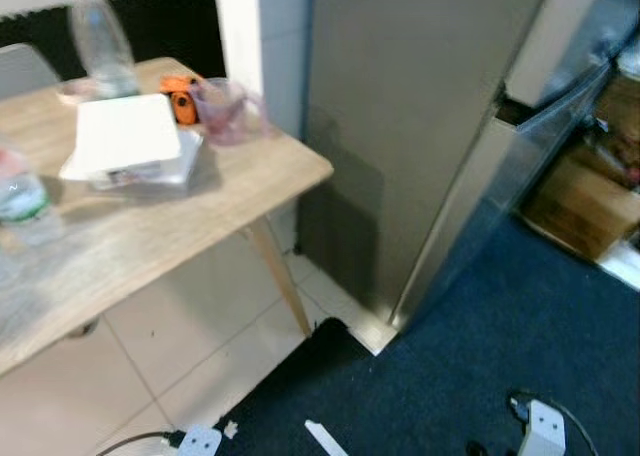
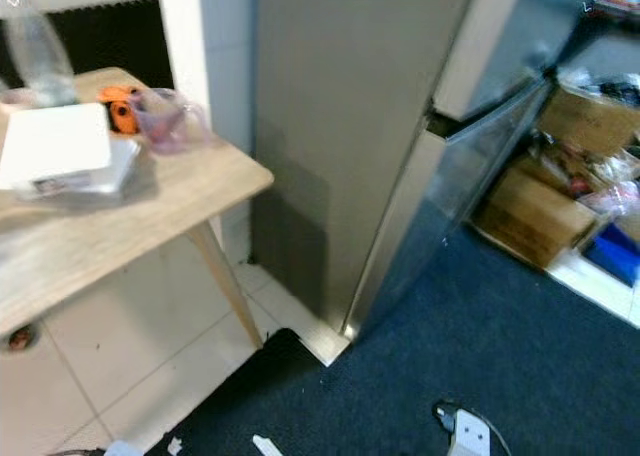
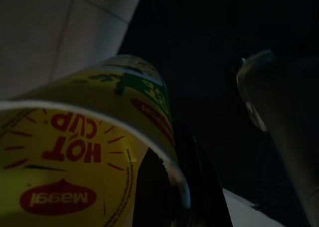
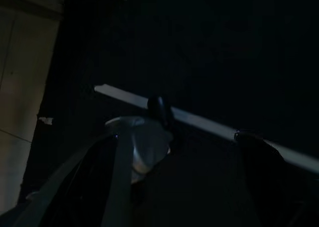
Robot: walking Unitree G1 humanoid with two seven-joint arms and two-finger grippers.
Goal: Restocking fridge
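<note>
The left gripper holds a yellow noodle cup between its fingers, low over the floor. Whether the right gripper is open cannot be told in the dark. The fridge stands shut beside the wooden table, whose far corner carries a white box, a bottle and a plastic jug.
</note>
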